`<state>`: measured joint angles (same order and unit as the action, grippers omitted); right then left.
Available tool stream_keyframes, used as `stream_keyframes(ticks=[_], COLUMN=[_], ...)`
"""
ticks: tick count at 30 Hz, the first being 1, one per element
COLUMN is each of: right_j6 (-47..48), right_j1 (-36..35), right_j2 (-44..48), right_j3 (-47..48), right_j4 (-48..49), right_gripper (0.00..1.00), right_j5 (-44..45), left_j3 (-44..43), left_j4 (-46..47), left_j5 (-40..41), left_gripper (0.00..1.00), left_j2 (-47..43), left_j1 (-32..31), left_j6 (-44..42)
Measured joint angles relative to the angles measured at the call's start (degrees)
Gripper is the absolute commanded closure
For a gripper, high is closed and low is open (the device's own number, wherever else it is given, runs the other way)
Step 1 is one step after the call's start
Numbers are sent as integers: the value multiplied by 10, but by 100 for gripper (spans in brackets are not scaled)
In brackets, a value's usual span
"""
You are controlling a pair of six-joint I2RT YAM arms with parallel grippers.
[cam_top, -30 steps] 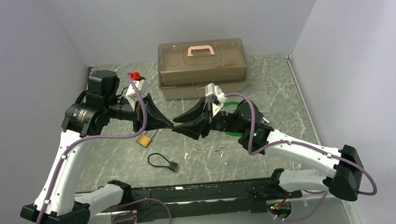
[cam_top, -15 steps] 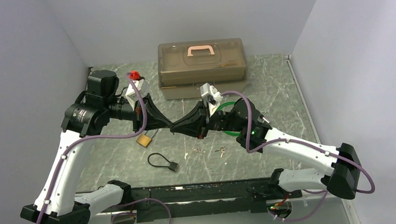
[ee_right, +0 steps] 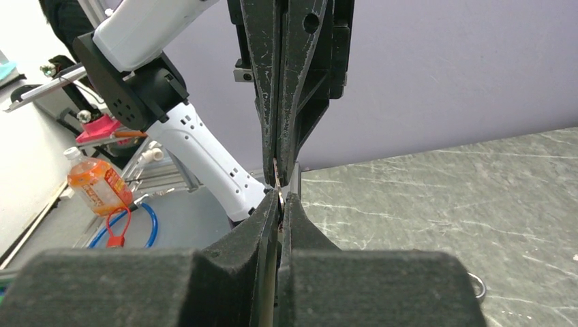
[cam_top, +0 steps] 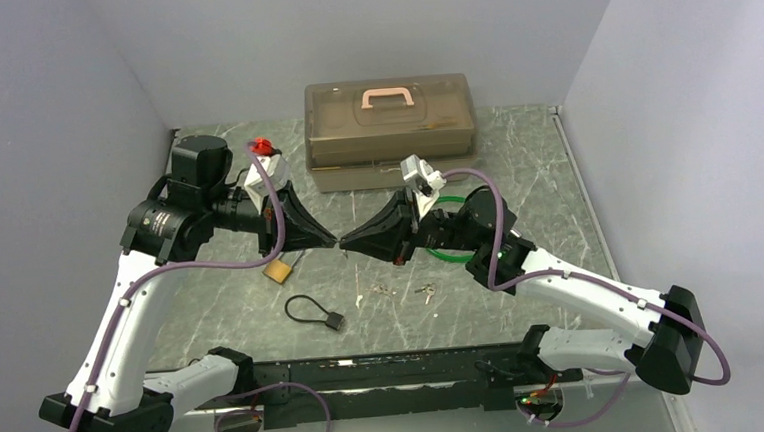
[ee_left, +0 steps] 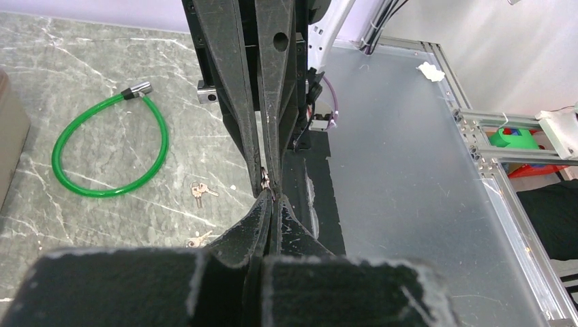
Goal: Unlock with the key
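Silver metal glints at the one spot where the two arms meet: a small key [ee_left: 266, 182], held in the air above the counter [cam_top: 535, 167]. A second ago the right pincer [cam_top: 348, 244] stood with its jaws spread just short of the left pincer [cam_top: 331, 241]. Half a second ago it had already closed in, and now it is squeezed together, tip to tip with the other.

Both wrist views show the same sliver of key running from one pair of tips into the other, so both pincers seem to be clamped on it at once. The left pincer is pressed tight, with no gap between its fingers.

My reading is that this is a hand-over or a regrasp, giving the key a better angle before it goes to a lock; which arm will let go I cannot tell.

The brass padlock [cam_top: 278, 270] lies on the counter under the left arm, apart from both pincers and untouched. A green cable lock [ee_left: 109, 146] lies under the right arm, a black cable lock [cam_top: 314, 313] nearer the bases, and loose keys [cam_top: 425, 293] between them.
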<state>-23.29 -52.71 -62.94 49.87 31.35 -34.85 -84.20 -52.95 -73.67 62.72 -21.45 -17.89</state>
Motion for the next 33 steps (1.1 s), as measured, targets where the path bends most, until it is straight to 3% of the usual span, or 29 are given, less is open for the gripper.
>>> stream_keyframes(ticks=[4, 8, 9, 10, 11, 18, 22, 28, 33], right_j6=[-11, -14, -14, -14, -14, 3, 8, -3, -10], right_j1=[4, 11, 12, 13, 13, 13, 19, 43, 61], right_j2=[0, 0, 0, 0, 0, 11, 50, 126, 169], right_j3=[0, 0, 0, 0, 0, 3, -12, -70, -90], right_j4=[0, -2, -5, -9, -16, -113, -165, -218, -259], right_gripper=[100, 100, 100, 100, 100, 100, 100, 100, 100], right_j5=[-8, -17, -18, -21, -24, -31, -21, 4, 31], left_j3=[1, 1, 1, 1, 0, -17, 19, 181, 238], left_j4=[-1, -2, -3, -4, -6, -48, -101, -158, -177], left_j5=[0, 2, 4, 7, 12, 69, 140, 261, 290], left_gripper=[79, 47, 35, 11, 2, 1, 1, 0, 1], left_j2=[0, 0, 0, 0, 0, 1, 0, 35, 89], left_j1=[0, 0, 0, 0, 0, 9, 17, 17, 16], left_j6=[2, 9, 12, 11, 12, -48, -192, -396, -520])
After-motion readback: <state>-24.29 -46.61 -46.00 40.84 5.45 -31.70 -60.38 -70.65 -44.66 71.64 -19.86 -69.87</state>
